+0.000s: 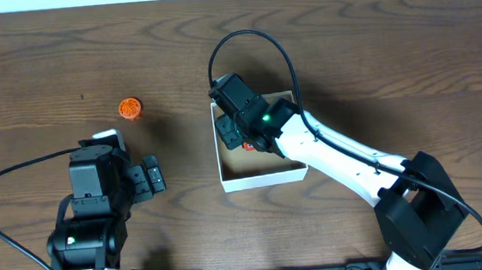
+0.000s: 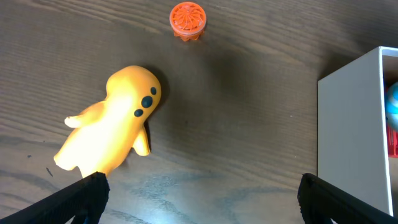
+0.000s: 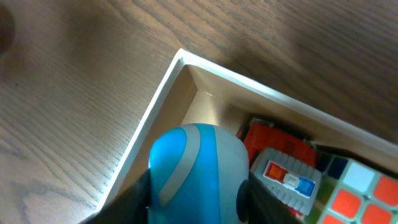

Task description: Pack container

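The container (image 1: 262, 180), a shallow white-walled box, stands mid-table. My right gripper (image 1: 235, 128) is over its left side. In the right wrist view the gripper (image 3: 196, 202) is opening around a blue and grey rounded toy (image 3: 196, 163), inside the container's corner by the white wall (image 3: 155, 118). A red toy (image 3: 273, 138) car with a grey top and a puzzle cube (image 3: 364, 193) lie in the box. My left gripper (image 2: 202, 205) is open and empty above the bare table, left of the container wall (image 2: 348, 124). A yellow figure toy (image 2: 115, 124) lies just ahead of its left finger.
A small orange ribbed cap (image 1: 129, 108) lies on the wood left of the container; it also shows in the left wrist view (image 2: 188, 20). In the overhead view the left arm (image 1: 98, 185) hides the yellow toy.
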Controlling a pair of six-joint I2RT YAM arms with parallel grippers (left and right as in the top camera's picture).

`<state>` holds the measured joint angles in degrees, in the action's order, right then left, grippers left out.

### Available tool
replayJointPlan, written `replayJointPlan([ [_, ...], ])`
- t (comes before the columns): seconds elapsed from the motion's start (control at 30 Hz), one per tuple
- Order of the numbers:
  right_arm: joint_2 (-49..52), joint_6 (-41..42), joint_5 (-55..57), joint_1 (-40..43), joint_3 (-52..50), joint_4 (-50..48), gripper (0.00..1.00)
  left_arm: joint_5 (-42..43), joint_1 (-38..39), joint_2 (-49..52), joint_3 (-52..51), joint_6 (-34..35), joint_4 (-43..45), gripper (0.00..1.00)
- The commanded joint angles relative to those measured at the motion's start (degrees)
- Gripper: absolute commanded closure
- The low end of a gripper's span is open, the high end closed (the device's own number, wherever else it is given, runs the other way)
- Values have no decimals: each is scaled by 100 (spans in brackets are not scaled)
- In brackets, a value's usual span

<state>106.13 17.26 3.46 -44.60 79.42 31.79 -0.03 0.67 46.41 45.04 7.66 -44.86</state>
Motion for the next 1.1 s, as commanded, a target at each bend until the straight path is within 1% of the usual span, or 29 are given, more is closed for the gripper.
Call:
replayJointPlan([
  [0.0,74,-63,57,-31,31,-35,45,-44,17,7,116,-28,-9,2],
  [0.07,74,-63,57,-31,31,-31,34,-44,17,7,116,-28,-9,2],
  [0.13,74,-63,57,-31,31,-28,28,-44,17,7,116,-28,-9,2],
  [0.6,57,-153,127,-2,44,-9,29,-46,17,7,116,-28,-9,2],
  [0.73,-96,-170,457,153,345,356,27,-44,17,4,116,-31,-11,2],
  [0.83,-428,225,1106,442,890,1064,19,-44,17,4,118,-31,-9,2],
  [0.9,-776,562,1331,789,1263,1545,14,-44,17,4,144,-31,-9,2],
  [0.93,-966,708,1322,1019,1410,1744,5,-42,17,4,181,-31,-11,2],
  [1.0,-1364,960,1207,1526,1585,2076,1,-42,17,11,328,-33,-35,2],
  [1.07,-1792,992,831,2140,1611,2354,1,-42,17,111,632,-44,-144,2],
])
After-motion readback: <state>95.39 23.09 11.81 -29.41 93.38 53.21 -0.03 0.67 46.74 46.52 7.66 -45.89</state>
